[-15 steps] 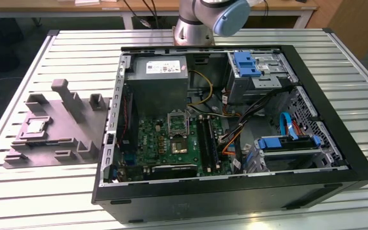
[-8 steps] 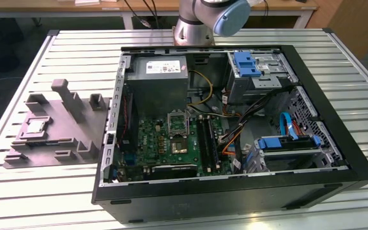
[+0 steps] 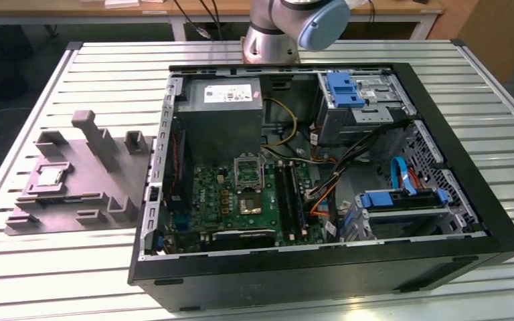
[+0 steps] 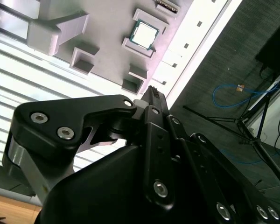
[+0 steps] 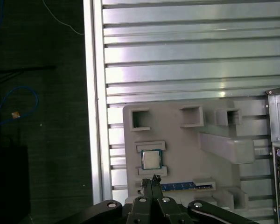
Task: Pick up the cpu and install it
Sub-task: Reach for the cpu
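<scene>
Plainly the pick-up step is only beginning: the cpu (image 5: 150, 159) lies flat in its recess on the grey fixture tray (image 5: 186, 140), which sits on the slatted table (image 3: 105, 67) beside the open computer case (image 3: 328, 271). It is untouched, with the gripper (image 5: 154, 179) poised over the tray close by, fingers clenched together on nothing. By my reading, a grasp calls for those fingers to spread and settle squarely astride the chip's edges — the recess walls look unforgiving of a skewed approach.
</scene>
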Robot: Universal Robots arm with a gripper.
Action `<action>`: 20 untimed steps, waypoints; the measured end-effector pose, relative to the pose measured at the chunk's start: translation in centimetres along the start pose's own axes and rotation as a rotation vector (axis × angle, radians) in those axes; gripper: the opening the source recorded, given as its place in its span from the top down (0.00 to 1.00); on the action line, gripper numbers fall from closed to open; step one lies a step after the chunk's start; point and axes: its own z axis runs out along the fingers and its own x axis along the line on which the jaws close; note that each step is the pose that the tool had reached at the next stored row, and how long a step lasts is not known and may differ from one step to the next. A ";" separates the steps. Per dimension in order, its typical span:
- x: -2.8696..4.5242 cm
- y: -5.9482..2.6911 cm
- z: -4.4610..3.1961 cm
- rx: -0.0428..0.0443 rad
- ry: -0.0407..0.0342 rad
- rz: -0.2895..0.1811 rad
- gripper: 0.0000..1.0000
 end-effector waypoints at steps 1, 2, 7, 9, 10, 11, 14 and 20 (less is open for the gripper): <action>-0.03 0.01 -0.01 0.0001 0.0001 0.000 0.89; -0.05 0.01 0.00 0.0000 0.0001 0.000 0.89; -0.17 0.01 0.00 0.0001 0.0001 0.000 0.89; -0.21 0.02 0.00 0.0000 0.0001 0.000 0.89; -0.24 0.02 0.00 0.0000 0.0001 0.000 0.89; -0.27 0.02 0.00 0.0001 0.0002 0.000 0.89; -0.37 0.03 0.00 0.0001 0.0001 0.000 0.89; -0.51 0.04 0.00 0.0001 0.0002 0.000 0.89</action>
